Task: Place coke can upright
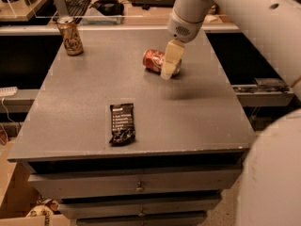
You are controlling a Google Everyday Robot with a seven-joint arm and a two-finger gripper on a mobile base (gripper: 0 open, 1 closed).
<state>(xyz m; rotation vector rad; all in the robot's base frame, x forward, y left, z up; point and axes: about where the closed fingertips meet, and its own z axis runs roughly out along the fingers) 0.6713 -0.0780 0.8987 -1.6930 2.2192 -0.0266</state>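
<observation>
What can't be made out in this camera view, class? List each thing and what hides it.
1. Coke can: its right end is hidden behind the gripper, which hangs in front of it; contact cannot be told.
2. Dark packet: print too small to read.
3. Bottom drawer: cut off by the lower edge.
4. Gold can: markings blurred.
</observation>
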